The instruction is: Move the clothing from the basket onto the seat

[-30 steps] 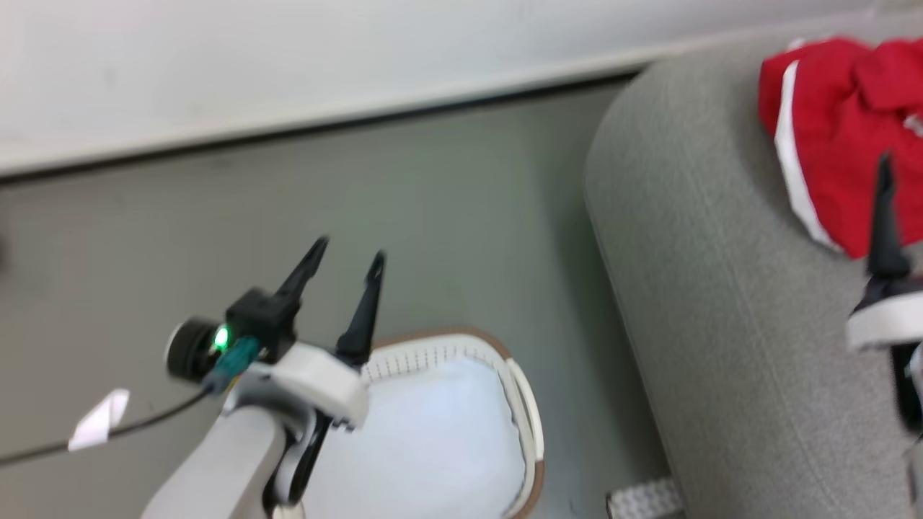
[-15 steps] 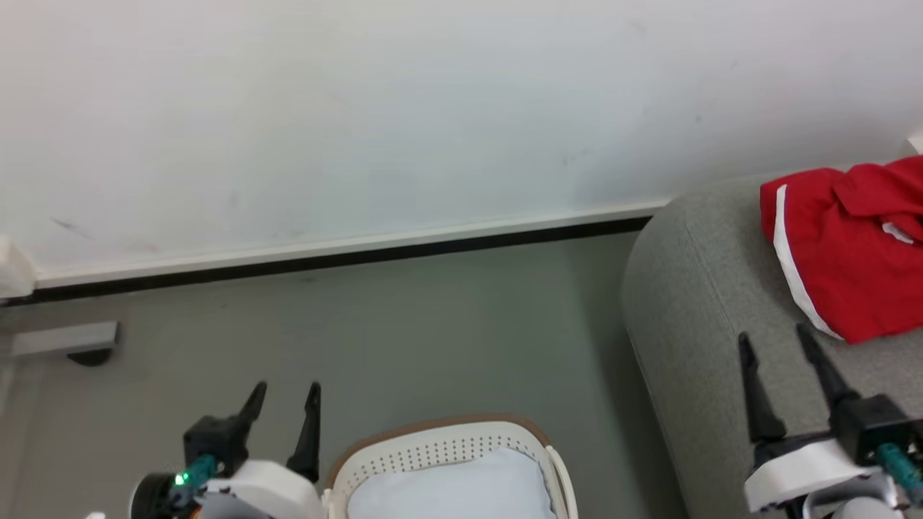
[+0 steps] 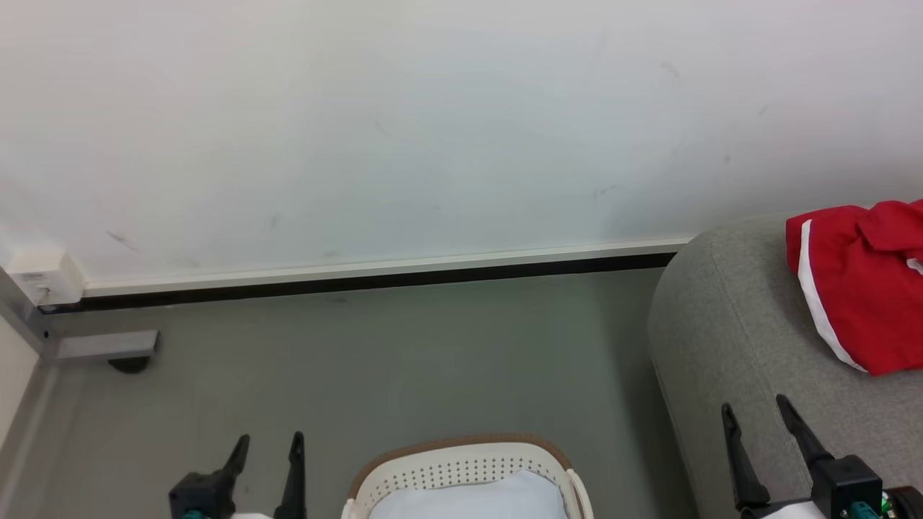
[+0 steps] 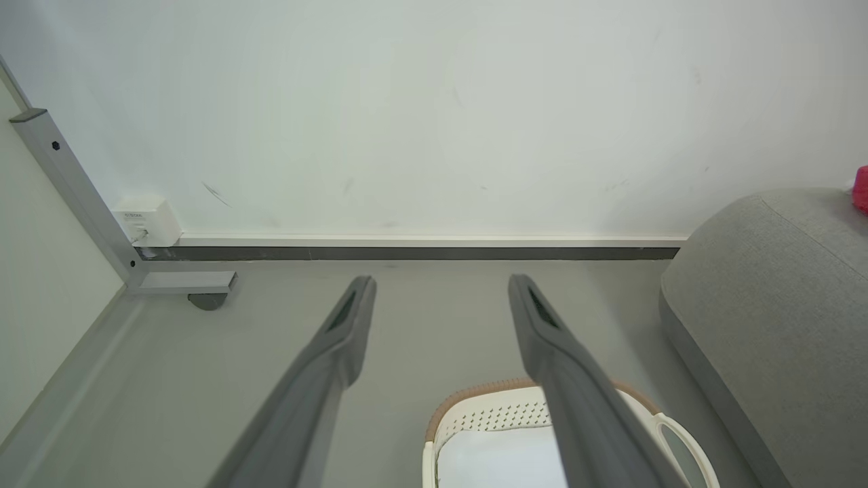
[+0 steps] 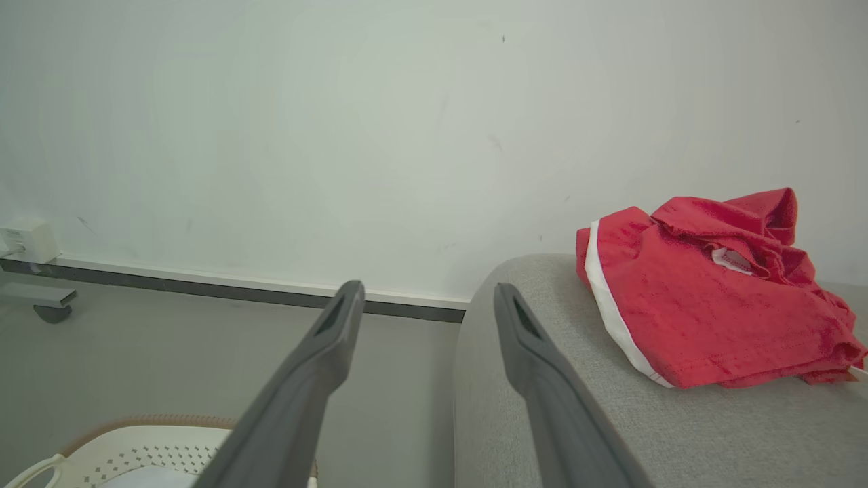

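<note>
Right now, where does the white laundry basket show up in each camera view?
Head view: basket at bottom centre, cut off.
Left wrist view: basket at bottom, right of centre.
Right wrist view: basket in bottom left corner.
Shared landmark: grey sofa, right of the basket in every view.

we see the red clothing (image 3: 862,288), white-striped and crumpled, heaped on the rounded end of the light grey seat (image 3: 728,339), with the white perforated, tan-rimmed basket (image 3: 461,468) upright nearby, not touching it.
</note>
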`<state>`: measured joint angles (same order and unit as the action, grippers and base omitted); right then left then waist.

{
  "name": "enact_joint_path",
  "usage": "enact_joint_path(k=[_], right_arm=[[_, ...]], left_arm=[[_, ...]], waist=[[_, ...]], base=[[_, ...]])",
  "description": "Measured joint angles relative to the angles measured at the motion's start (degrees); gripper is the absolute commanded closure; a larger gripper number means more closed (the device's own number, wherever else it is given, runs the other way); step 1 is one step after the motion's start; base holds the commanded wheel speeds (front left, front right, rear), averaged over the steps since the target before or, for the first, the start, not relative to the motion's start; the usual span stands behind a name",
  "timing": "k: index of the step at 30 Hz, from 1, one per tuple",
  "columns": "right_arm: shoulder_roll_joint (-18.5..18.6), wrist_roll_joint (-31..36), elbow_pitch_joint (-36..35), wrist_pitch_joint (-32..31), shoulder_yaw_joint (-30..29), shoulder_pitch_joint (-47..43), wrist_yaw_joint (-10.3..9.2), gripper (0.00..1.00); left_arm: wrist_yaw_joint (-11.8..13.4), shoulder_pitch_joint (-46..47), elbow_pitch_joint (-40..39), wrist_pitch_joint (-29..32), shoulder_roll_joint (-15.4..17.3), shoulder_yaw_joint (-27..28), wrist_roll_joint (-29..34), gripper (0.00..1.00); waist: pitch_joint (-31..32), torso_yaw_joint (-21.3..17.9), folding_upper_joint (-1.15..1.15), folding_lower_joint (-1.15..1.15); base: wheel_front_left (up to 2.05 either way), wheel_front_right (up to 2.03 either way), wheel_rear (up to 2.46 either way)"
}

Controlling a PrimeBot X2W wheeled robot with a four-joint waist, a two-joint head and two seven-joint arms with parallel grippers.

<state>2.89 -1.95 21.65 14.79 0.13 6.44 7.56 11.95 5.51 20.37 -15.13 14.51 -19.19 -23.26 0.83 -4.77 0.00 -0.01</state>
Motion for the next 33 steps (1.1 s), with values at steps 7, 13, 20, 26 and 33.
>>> enact_joint_path(k=[7,13,20,26,33], right_arm=[[-0.13,-1.60,1.02,0.00,0.21,-1.04,0.00,0.00],[-0.13,-2.09,1.67,0.00,0.40,-1.12,0.00,0.00],[-0.19,-2.43,2.61,-0.12,0.49,-1.32,0.00,1.00],[-0.94,-3.98,4.98,-1.22,0.18,-2.81,0.00,1.00],[-0.91,-12.26,4.33,-3.21,-0.65,-2.75,0.00,1.00]], left_arm=[[-1.59,-1.64,-1.02,0.00,-2.54,3.55,4.09,0.00],[-2.98,-2.96,-2.38,0.00,-4.60,6.28,6.77,0.00],[-4.53,-4.15,-3.46,0.01,-6.65,8.25,9.12,1.00],[-4.92,-5.60,-0.89,0.78,-7.34,8.01,7.46,1.00],[-5.98,-5.41,-1.18,2.99,-7.86,9.81,0.25,1.00]], waist=[[0.73,0.63,0.00,0.00],[1.16,1.15,0.00,0.00],[1.45,1.93,0.00,0.01],[1.42,1.99,0.00,0.01],[1.31,2.15,0.00,0.01]], base=[[0.00,0.00,0.00],[0.00,0.00,0.00],[0.00,0.00,0.00],[0.00,0.00,0.00],[0.00,0.00,0.00]])
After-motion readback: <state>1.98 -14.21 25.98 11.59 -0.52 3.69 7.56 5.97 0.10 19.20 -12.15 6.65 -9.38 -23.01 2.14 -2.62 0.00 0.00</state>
